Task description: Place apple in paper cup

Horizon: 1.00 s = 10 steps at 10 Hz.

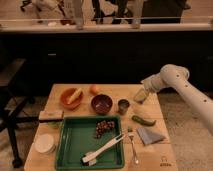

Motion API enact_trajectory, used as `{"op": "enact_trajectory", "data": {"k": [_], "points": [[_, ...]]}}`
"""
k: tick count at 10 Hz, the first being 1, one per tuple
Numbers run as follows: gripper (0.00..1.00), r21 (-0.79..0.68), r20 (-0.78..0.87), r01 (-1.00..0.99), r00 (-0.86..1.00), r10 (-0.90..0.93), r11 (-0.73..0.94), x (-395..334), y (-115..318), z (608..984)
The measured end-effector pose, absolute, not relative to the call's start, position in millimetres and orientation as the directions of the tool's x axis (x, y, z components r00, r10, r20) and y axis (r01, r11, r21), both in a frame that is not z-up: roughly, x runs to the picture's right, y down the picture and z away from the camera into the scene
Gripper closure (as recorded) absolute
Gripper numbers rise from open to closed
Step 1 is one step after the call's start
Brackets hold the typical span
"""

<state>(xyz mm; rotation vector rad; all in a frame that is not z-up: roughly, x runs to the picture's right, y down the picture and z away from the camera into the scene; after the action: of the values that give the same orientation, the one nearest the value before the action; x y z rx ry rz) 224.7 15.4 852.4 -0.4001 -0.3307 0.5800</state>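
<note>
Dark cabinet fronts fill the back of the room, and before them stands a pale wooden surface crowded with kitchen things. A white arm reaches in from the right of the view, and its pincer hangs low over the far right corner of the surface; whether it is apart or together cannot be told. The apple lies well to the left of the pincer, at about the same depth, on the bare wood. A metal cup stands upright much nearer, just left of the pincer and a little toward the camera, beside a dark bowl. Farther left than the apple sits an orange bowl. Nearer the camera than the pincer lie a green vegetable, a grey cloth and a fork; left of those, a green tray holds dark grapes and a white utensil.
</note>
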Motion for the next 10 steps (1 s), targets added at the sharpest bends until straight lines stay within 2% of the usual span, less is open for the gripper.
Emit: {"op": "enact_trajectory", "data": {"k": [5, 7, 10], "points": [[0.20, -0.446, 0.185, -0.462, 0.790, 0.584, 0.767, 225.1, 15.8, 852.1], [0.20, -0.402, 0.195, -0.449, 0.810, 0.553, 0.798, 214.1, 16.3, 853.5], [0.20, -0.387, 0.236, -0.374, 0.844, 0.482, 0.843, 156.9, 7.8, 862.0]]}}
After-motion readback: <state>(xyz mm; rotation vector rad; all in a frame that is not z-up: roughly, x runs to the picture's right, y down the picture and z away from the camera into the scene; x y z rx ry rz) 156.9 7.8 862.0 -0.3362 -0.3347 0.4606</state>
